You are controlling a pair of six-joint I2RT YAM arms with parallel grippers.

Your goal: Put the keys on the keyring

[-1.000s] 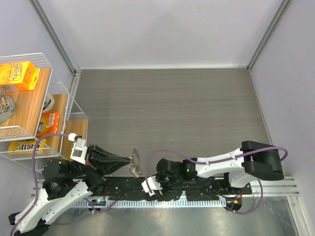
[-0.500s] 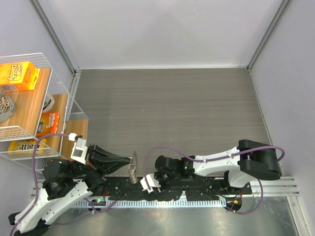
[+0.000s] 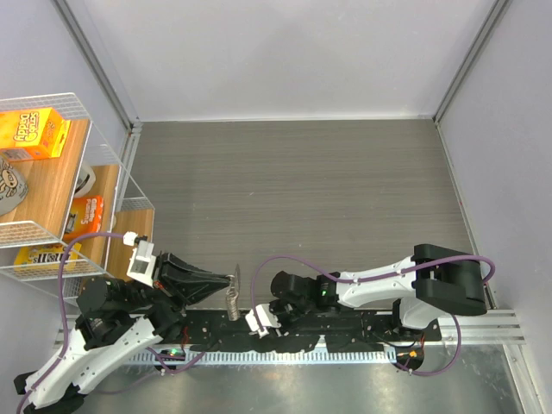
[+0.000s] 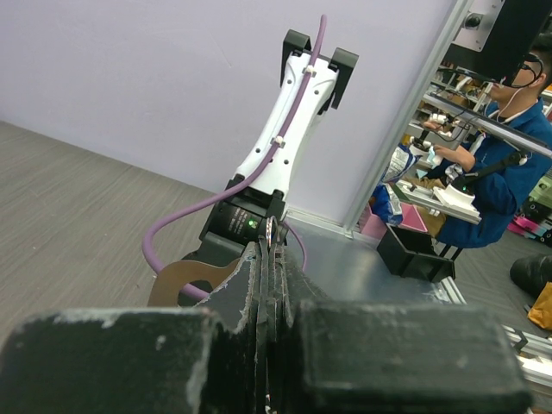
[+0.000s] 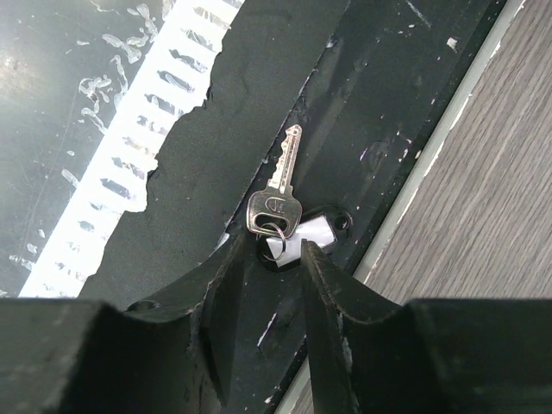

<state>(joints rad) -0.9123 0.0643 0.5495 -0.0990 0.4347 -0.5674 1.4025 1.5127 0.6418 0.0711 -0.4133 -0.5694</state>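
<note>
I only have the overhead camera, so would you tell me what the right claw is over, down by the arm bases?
Observer: A small silver key lies flat on the black mat, just ahead of the right claw.
Operator: Is it gripped?
Observer: No; the jaws are parted, with the key's head at their tips.
Operator: And the left claw?
Observer: The left claw is shut on the keyring, which pokes out beyond its tips.

White arms [image 3: 373,288] with black joints carry purple cables [image 3: 289,262] and scuffed black fingers [image 5: 221,295].
</note>
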